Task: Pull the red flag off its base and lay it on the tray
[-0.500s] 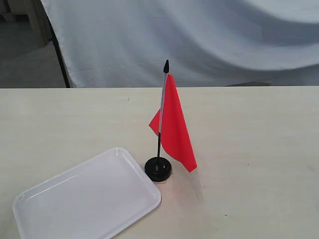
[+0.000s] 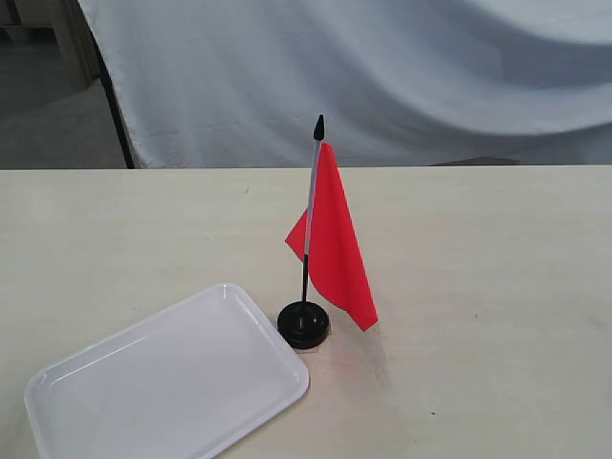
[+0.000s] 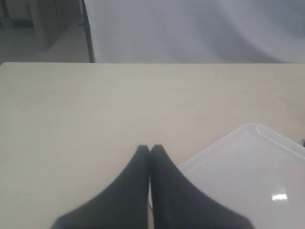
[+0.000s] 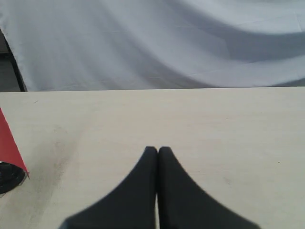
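Note:
The red flag (image 2: pixel 335 239) stands upright in its round black base (image 2: pixel 304 324) near the middle of the table, its pole silvery above and black below. The white tray (image 2: pixel 163 378) lies just left of the base, at the front left. Neither arm shows in the exterior view. In the left wrist view my left gripper (image 3: pixel 150 149) is shut and empty, beside a corner of the tray (image 3: pixel 248 167). My right gripper (image 4: pixel 157 150) is shut and empty over bare table. The flag's red cloth (image 4: pixel 9 143) and part of the base (image 4: pixel 8 177) sit at the edge of that view.
A light wooden table (image 2: pixel 478 268) carries everything. A pale grey cloth backdrop (image 2: pixel 382 76) hangs behind the table's far edge. A dark stand leg (image 2: pixel 115 105) and wooden furniture show at the back left.

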Action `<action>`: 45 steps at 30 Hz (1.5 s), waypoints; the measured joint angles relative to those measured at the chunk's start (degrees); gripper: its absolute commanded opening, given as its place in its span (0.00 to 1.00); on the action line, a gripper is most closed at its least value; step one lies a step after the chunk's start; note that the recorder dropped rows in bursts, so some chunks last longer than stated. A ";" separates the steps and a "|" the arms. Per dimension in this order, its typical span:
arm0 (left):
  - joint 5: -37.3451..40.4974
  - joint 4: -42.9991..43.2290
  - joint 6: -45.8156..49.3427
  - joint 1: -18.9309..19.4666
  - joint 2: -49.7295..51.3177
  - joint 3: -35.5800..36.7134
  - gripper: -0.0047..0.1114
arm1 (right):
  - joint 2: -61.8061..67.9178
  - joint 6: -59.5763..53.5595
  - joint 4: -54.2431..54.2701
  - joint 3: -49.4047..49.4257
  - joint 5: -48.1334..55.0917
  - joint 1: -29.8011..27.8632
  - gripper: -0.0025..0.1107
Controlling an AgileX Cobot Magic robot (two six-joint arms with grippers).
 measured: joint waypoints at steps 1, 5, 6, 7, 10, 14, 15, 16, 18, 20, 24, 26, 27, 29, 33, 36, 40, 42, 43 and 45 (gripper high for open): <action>0.00 0.00 0.00 0.00 0.00 0.00 0.04 | 0.00 0.00 0.00 0.00 0.00 0.00 0.02; 0.00 0.00 0.00 0.00 0.00 0.00 0.04 | 0.00 0.00 0.00 0.00 -8.31 0.00 0.02; 0.00 0.00 0.00 0.00 0.00 0.00 0.04 | 0.00 0.00 0.00 0.00 -15.40 0.00 0.02; 0.00 0.00 0.00 0.00 0.00 0.00 0.04 | 0.00 0.00 0.00 0.00 -18.33 0.00 0.02; 0.00 0.00 0.00 0.00 0.00 0.00 0.04 | 0.00 0.20 0.00 0.00 -32.28 0.00 0.02; 0.00 0.00 0.00 0.00 0.00 0.00 0.04 | -0.07 4.02 -0.14 0.00 -42.60 0.00 0.02; 0.00 0.00 0.00 0.00 0.00 0.00 0.04 | -0.07 6.42 -0.14 0.00 -43.98 0.00 0.02; 0.00 0.00 0.00 0.00 0.00 0.00 0.04 | -0.07 10.93 -0.14 0.00 -44.88 0.00 0.02; 0.00 0.00 0.00 0.00 0.00 0.00 0.04 | -0.07 19.13 -0.14 0.00 -43.96 0.00 0.02; 0.00 0.00 0.00 0.00 0.00 0.00 0.04 | -0.07 23.98 -0.14 0.00 -42.11 0.00 0.02; 0.00 0.00 0.00 0.00 0.00 0.00 0.04 | -0.07 26.64 -0.14 0.00 -42.47 0.00 0.02; 0.00 0.00 0.00 0.00 0.00 0.00 0.04 | 0.79 27.04 -0.14 0.00 -45.33 0.00 0.02; 0.00 0.00 0.00 0.00 0.00 0.00 0.04 | 1.54 27.21 -0.14 0.00 -47.01 0.00 0.02; 0.00 0.00 0.00 0.00 0.00 0.00 0.04 | 3.56 27.21 -0.71 0.00 -48.98 0.00 0.02; 0.00 0.00 0.00 0.00 0.00 0.00 0.04 | 10.36 22.50 -3.00 0.00 -49.46 0.00 0.02; 0.00 0.00 0.00 0.00 0.00 0.00 0.04 | 18.25 18.59 -3.40 0.00 -49.51 0.00 0.02; 0.00 0.00 0.00 0.00 0.00 0.00 0.04 | 30.78 16.23 -6.34 0.00 -53.07 0.00 0.02; 0.00 0.00 0.00 0.00 0.00 0.00 0.04 | 36.95 15.09 -9.58 0.00 -55.79 0.00 0.02; 0.00 0.00 0.00 0.00 0.00 0.00 0.04 | 40.38 14.66 -11.22 0.00 -57.44 0.00 0.02; 0.00 0.00 0.00 0.00 0.00 0.00 0.04 | 47.36 14.03 -14.25 0.00 -60.90 0.00 0.02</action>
